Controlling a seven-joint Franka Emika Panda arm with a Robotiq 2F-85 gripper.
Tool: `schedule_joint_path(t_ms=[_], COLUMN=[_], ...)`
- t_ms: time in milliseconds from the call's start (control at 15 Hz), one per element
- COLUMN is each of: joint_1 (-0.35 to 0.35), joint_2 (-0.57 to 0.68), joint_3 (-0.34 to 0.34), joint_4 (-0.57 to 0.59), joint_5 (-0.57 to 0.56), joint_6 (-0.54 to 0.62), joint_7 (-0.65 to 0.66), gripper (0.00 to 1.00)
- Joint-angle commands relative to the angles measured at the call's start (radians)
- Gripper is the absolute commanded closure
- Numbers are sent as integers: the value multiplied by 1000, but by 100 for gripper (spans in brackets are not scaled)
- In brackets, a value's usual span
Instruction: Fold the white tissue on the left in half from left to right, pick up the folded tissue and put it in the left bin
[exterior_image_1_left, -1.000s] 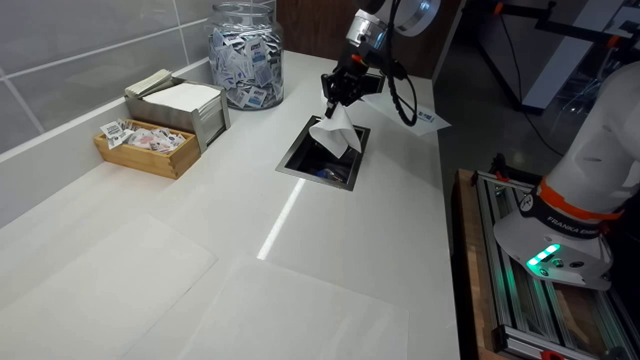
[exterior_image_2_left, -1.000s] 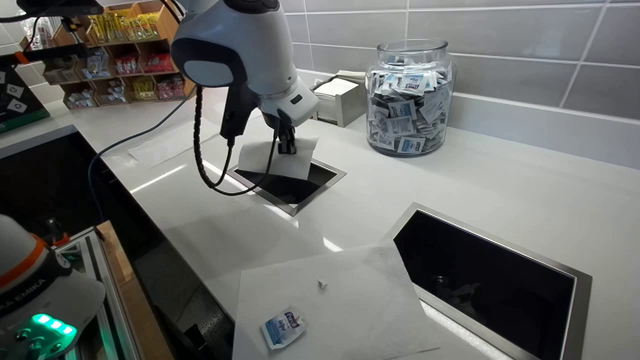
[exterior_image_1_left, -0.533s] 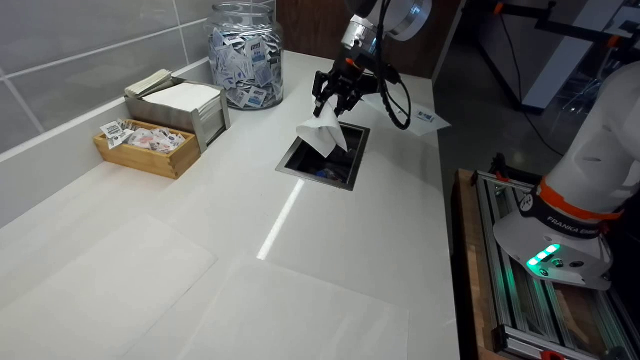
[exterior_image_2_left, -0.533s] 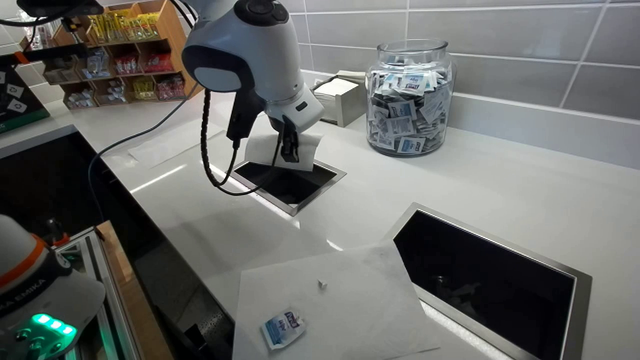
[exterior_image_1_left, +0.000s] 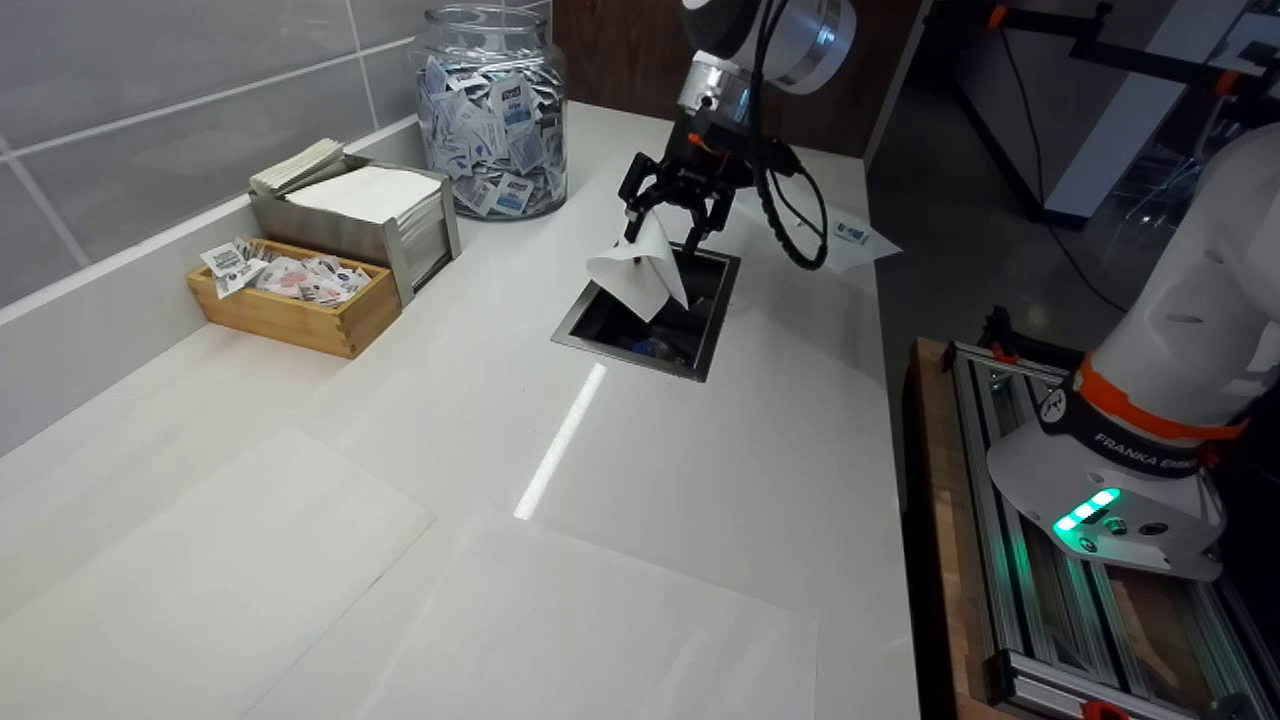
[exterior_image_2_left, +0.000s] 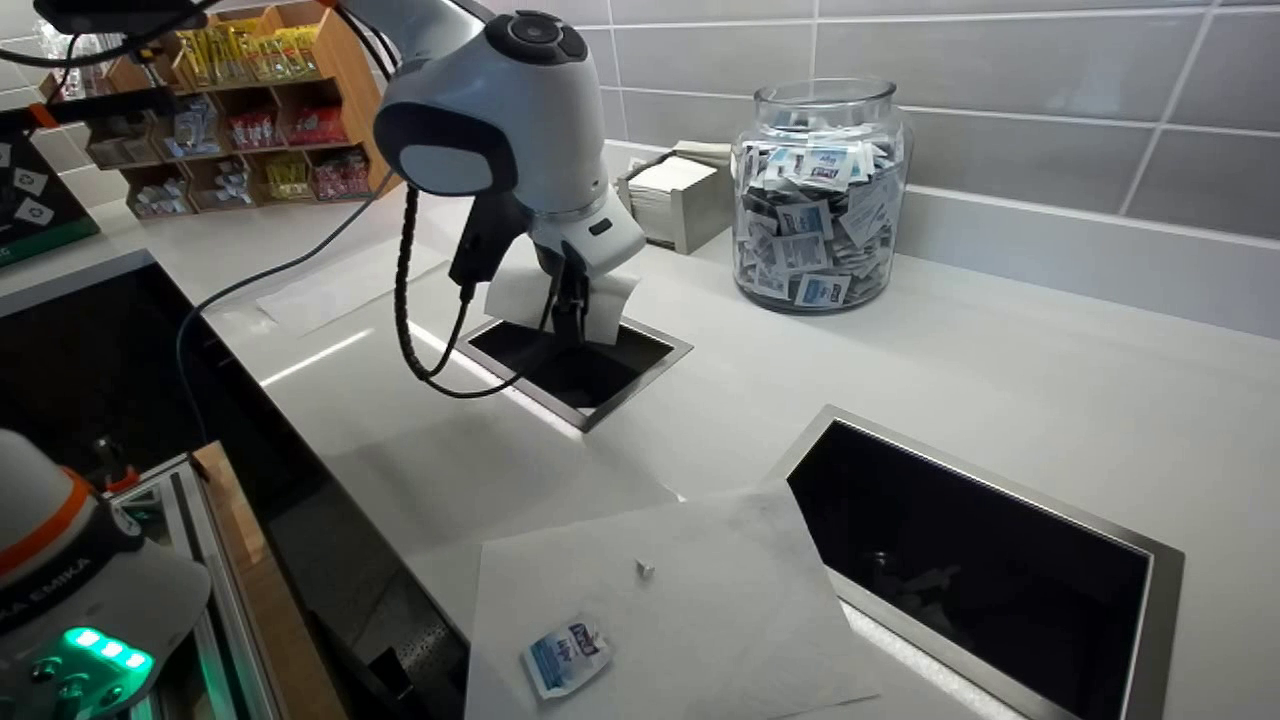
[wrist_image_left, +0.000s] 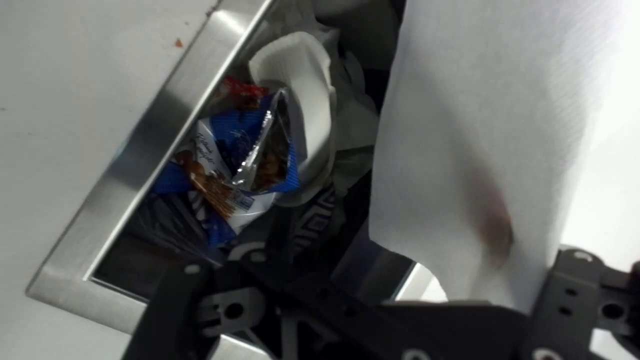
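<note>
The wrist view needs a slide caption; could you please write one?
White tissue hanging at the open gripper, partly over a metal-rimmed bin holding a blue-and-white wrapper.

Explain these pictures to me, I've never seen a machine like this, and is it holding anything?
This is a robot arm with a two-fingered gripper. Two pictures show it from outside; the wrist view, taken from the arm itself, looks into a bin holding a blue and white wrapper. On the white counter stand a glass jar of packets, a napkin holder and a wooden box; a wipe packet lies on a white sheet. The fingers stand apart, so nothing looks pinched; a white tissue hangs by one of them at the bin's opening, perhaps clinging.
</note>
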Motion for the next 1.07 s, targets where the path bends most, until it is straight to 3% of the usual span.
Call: schedule_joint_path(t_ms=[0,200,533,1000], joint_1=[8,18,36,47], joint_2=[37,50,82,46], joint_3=[-18,-35,-34,-32], joint_4=[7,9,31,21], joint_5=[-193,-369,-560,-641], joint_6=[-44,-71,-138,-93], joint_7=[143,250,294,285], gripper=[0,0,0,0])
